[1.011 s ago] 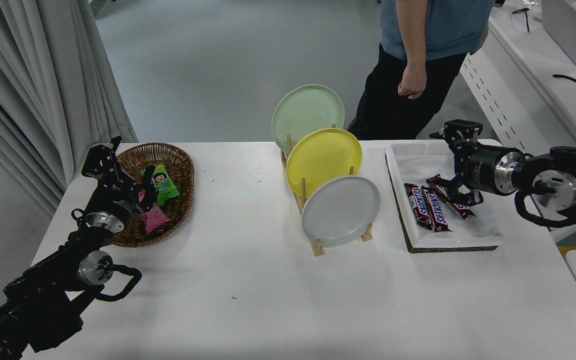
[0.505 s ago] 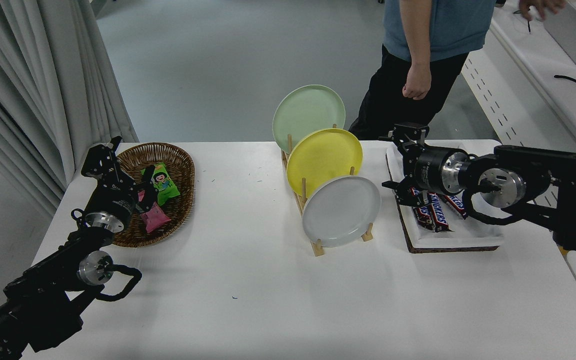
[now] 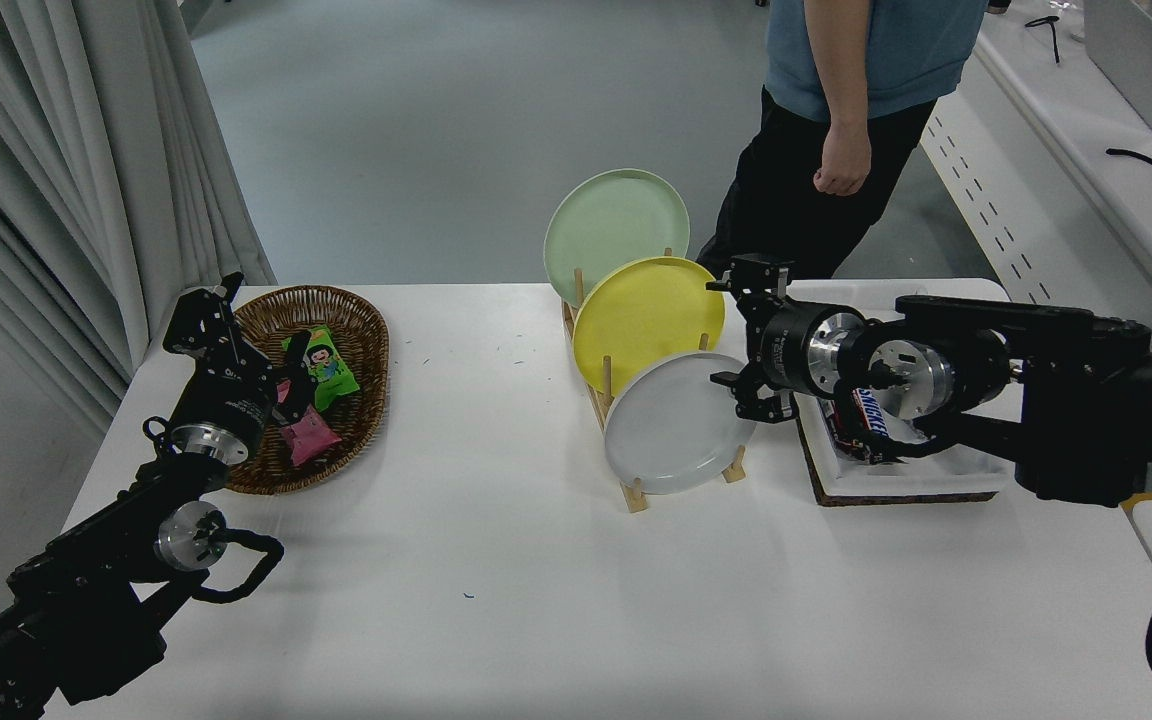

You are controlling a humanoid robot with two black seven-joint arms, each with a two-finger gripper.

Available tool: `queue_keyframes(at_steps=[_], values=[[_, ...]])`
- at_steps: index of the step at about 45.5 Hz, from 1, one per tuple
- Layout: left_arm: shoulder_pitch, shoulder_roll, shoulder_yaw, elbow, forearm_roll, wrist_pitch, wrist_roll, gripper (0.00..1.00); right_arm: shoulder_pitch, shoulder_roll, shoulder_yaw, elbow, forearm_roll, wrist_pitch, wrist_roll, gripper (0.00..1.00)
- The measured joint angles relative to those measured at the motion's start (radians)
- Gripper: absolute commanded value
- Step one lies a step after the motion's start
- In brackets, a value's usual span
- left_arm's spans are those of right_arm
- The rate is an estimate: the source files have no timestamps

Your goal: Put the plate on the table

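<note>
Right hand overlapping plate rim

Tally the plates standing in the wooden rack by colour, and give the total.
Pale green plate: 1
Yellow plate: 1
Light grey plate: 1
Total: 3, all upright in the rack, the grey one nearest the camera, with the right gripper at its right edge.

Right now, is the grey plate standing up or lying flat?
Standing up: the grey plate leans on its edge in the wooden rack, in front of the yellow plate.
</note>
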Motion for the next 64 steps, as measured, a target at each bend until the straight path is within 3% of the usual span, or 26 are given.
queue_keyframes(at_steps=[18,64], values=[[0.000,0.000,0.000,0.000,0.000,0.000,0.000,1.00,-0.002,0.049,0.009,-0.005,0.097,-0.072,-0.001,0.99],[0.000,0.000,0.000,0.000,0.000,0.001,0.000,1.00,-0.008,0.079,0.066,-0.089,0.087,-0.080,0.000,0.99]])
